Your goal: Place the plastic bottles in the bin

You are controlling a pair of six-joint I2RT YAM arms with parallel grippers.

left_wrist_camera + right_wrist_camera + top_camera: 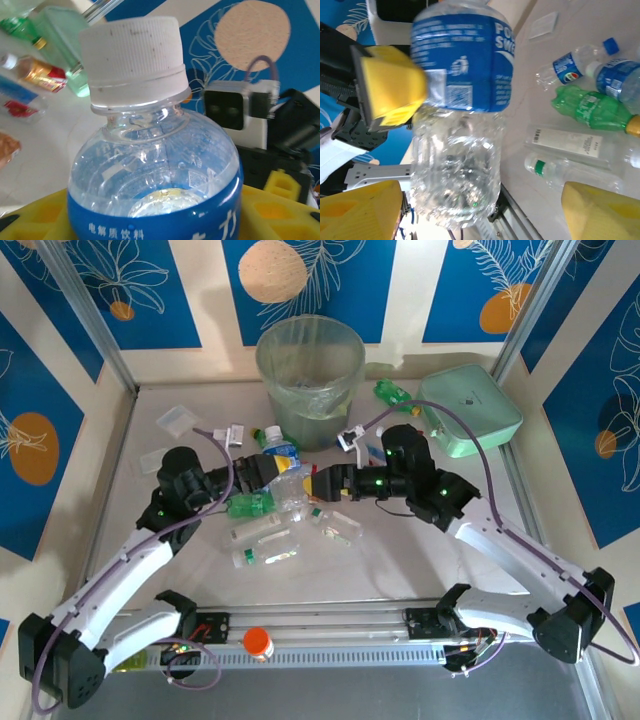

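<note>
My L gripper (155,220) clamped on blue-label bottle (457,150), white cap, held near bin (310,360), my side. R gripper (480,210) gapes wide, fingers flanking bottle base, not touching. Other bottles (590,107) lie on table (420,540).

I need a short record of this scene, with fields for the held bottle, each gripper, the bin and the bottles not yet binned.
held bottle: clear, blue label, white cap, between the two grippers
left gripper: shut on the held bottle
right gripper: open, one finger on each side of the bottle's base
bin: upright, beyond the grippers
on the table: several more bottles lying down, one a green bottle
</note>
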